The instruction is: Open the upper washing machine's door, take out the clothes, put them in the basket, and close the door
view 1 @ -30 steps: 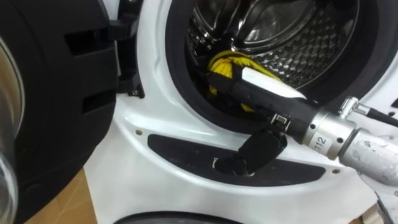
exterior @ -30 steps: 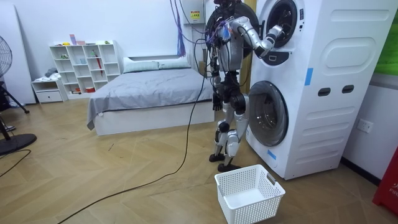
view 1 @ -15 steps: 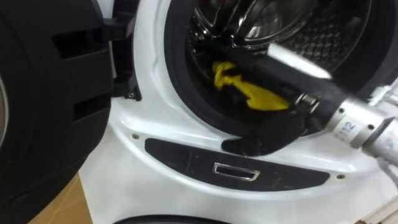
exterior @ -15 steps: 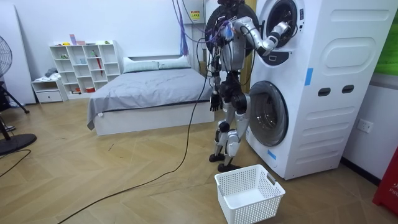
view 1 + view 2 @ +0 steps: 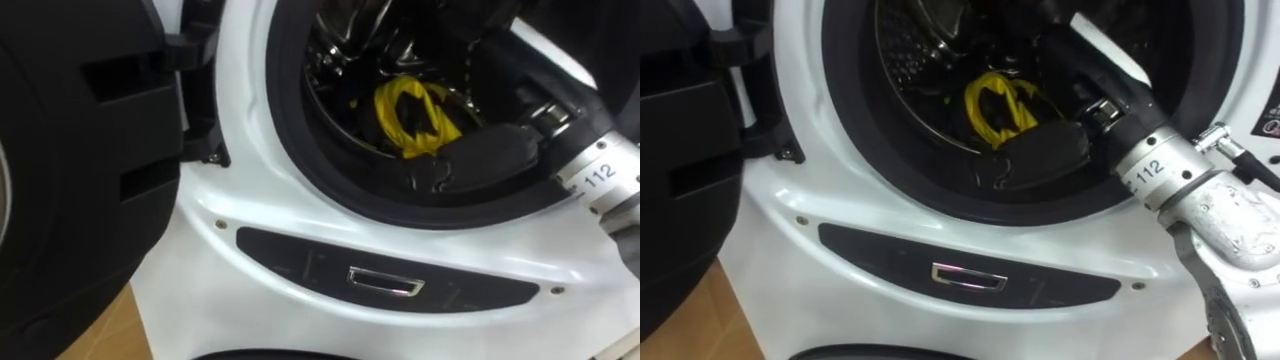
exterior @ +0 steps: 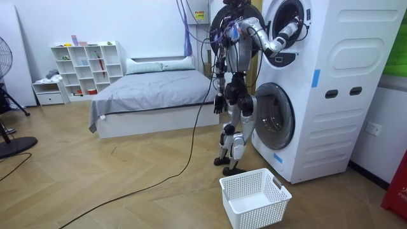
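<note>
Cloth [image 5: 415, 115]: bright yellow, bunched and twisted, low at the drum's [image 5: 335, 55] front rim
Right hand [image 5: 478, 157]: black, inside the drum, just beside the cloth; grip, can't tell

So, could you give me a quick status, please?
Right hand inside drum, at yellow garment. Left hand hanging at side. Door open, nothing blocking.

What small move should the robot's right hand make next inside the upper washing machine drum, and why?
Probably ease the right hand slightly deeper, onto the crumpled yellow cloth. The cloth lies in the steel drum just beyond the hand, which sits low at the black rubber door seal. A firm hold on the cloth cannot be seen.
</note>
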### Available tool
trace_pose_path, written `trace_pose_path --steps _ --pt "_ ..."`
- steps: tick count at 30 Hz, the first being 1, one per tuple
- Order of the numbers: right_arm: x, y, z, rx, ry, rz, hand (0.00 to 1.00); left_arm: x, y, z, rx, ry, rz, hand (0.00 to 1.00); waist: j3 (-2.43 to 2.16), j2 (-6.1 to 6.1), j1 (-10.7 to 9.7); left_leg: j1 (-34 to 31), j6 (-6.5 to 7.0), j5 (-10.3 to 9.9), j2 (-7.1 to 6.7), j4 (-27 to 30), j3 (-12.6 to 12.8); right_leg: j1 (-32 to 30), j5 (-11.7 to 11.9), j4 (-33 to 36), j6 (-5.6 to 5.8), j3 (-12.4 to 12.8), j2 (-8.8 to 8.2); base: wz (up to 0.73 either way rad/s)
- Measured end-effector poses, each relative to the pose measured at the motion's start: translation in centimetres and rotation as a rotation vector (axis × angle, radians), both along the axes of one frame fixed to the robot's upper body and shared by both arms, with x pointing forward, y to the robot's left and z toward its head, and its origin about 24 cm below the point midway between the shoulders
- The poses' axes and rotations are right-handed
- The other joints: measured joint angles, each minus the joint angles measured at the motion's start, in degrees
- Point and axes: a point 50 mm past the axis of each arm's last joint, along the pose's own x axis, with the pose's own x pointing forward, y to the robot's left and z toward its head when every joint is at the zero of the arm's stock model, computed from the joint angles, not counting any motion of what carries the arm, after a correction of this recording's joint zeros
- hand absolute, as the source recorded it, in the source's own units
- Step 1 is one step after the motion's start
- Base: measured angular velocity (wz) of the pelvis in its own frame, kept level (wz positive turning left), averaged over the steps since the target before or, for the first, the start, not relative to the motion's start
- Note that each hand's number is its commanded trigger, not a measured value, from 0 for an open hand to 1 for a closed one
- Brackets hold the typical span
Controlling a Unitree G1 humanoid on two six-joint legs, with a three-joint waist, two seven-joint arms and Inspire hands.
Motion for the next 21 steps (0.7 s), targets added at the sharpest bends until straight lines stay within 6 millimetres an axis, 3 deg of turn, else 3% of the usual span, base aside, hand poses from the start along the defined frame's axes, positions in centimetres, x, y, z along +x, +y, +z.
trace_pose_path --steps 9,16,21 --pt "0.3 -0.4 -0.2 0.022 0.0 -0.052 0.0 -0.2 0.3 0.1 0.024 0.007 0.012 0.0 -0.11 0.7 0.11 -0.03 0.36 -0.22 -0.13 0.45 -0.17 0.39 -0.13 0.05 0.23 -0.63 -0.16 0.05" --pt "0.5 -0.8 -0.4 -0.061 -0.006 -0.099 0.0 -0.3 0.0 0.0 0.02 0.028 0.008 0.0 -0.1 0.99 0.24 -0.22 0.86 -0.54 -0.13 0.44 -0.23 0.43 -0.26 0.22 0.43 -0.74 -0.15 0.03" --pt "0.8 -0.5 -1.1 -0.377 -0.015 -0.185 0.0 0.2 0.0 0.1 0.002 0.022 -0.003 0.0 -0.3 0.6 0.37 -0.12 0.9 -0.55 -0.22 0.44 -0.17 0.45 -0.22 0.45 0.49 -0.92 -0.29 0.0"
